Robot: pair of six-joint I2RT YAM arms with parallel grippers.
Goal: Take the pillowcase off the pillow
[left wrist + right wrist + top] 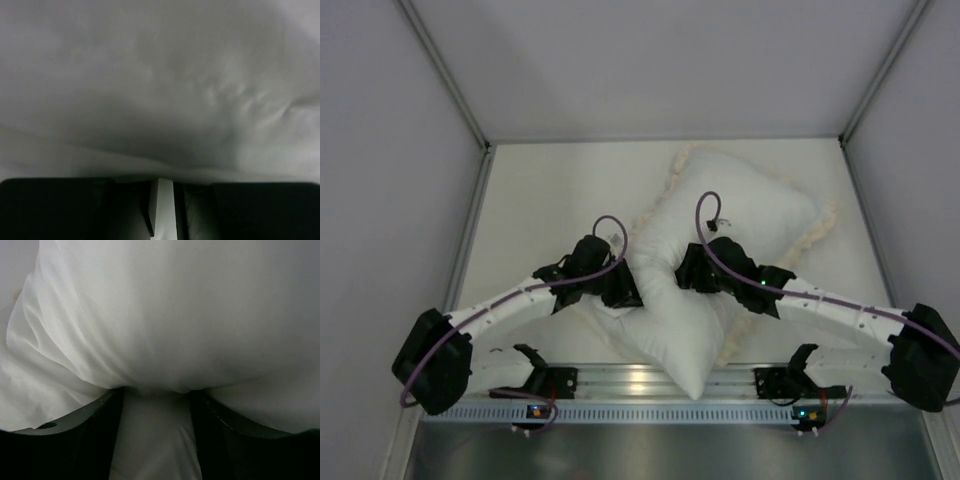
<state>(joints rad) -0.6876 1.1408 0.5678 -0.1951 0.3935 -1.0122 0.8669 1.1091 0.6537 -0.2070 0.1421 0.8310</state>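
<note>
The pillowcase (760, 205) lies white face up in mid-table, its cream frill (817, 232) showing along its far-left and right edges. The plain white pillow (685, 350) sticks out of it toward the near edge. My left gripper (625, 285) presses against the bundle's left side. In the left wrist view this gripper (163, 200) has its jaws almost together on a thin fold of white cloth, under the pillowcase (160, 75). My right gripper (685, 270) is at the middle. In the right wrist view it (156, 430) holds a thick wad of white fabric under the plump pillow (175, 315).
Grey walls enclose the white table (550, 200) on the left, back and right. A metal rail (640, 380) with the arm bases runs along the near edge. The pillow's near corner reaches that rail.
</note>
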